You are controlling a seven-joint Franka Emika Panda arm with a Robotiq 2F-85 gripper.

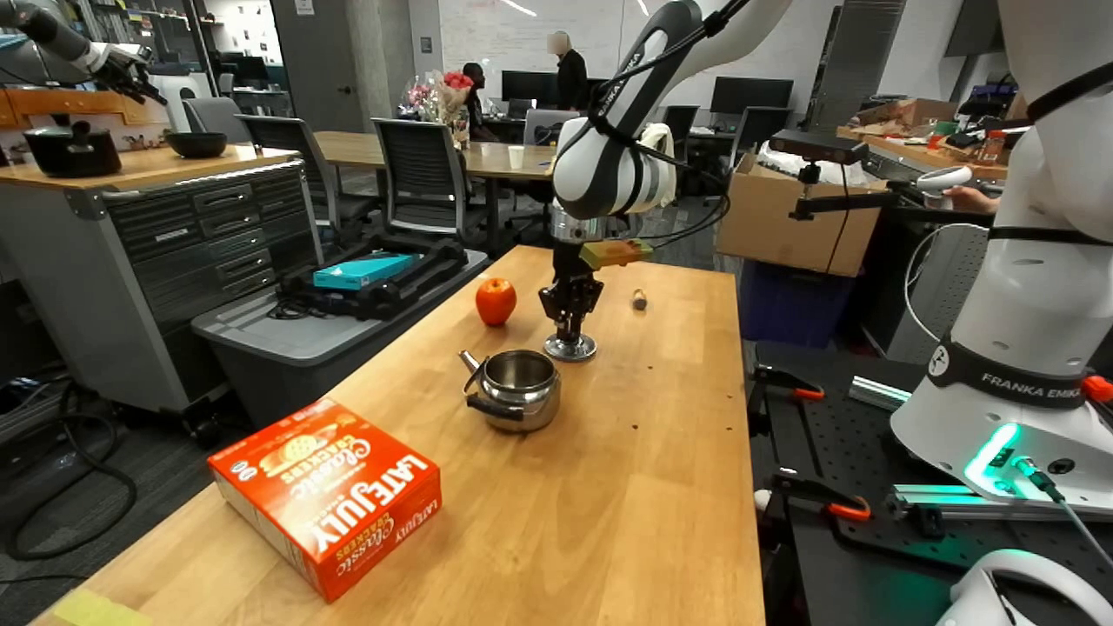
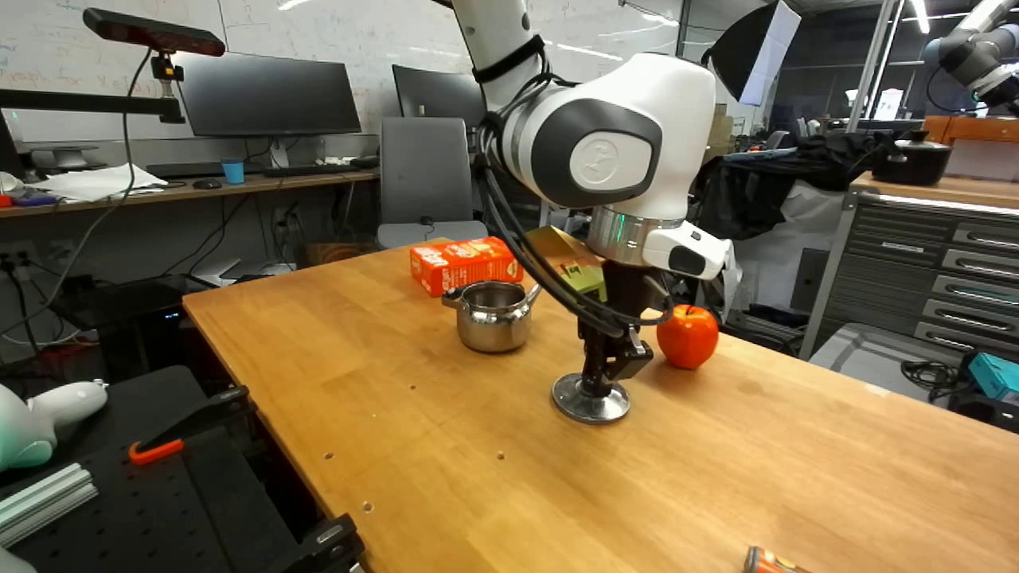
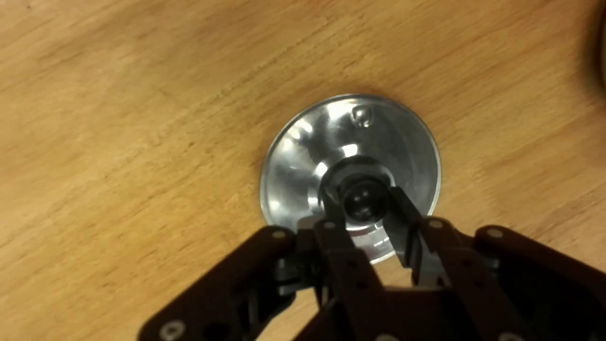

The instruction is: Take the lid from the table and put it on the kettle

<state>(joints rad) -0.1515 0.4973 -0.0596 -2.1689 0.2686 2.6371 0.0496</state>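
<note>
The lid [image 1: 570, 349] is a round silvery disc with a dark knob. It lies flat at the table surface in both exterior views [image 2: 591, 407]. In the wrist view the lid [image 3: 303, 161] is below the jaws, and my gripper [image 3: 363, 203] has one finger on each side of the knob, touching it, shut on it. The gripper [image 1: 569, 329] points straight down over the lid. The steel kettle [image 1: 535, 409] stands upright with its top open, a short way from the lid. It also shows in an exterior view [image 2: 493, 328]. The kettle cannot be made out in the wrist view.
A red apple [image 1: 496, 302] stands near the gripper, close to the table edge. An orange-red cracker box [image 1: 330, 491] lies beyond the kettle. A small cylinder [image 1: 639, 300] lies on the wooden table [image 1: 609, 522]. A dark edge of something unclear shows at the wrist view's right border.
</note>
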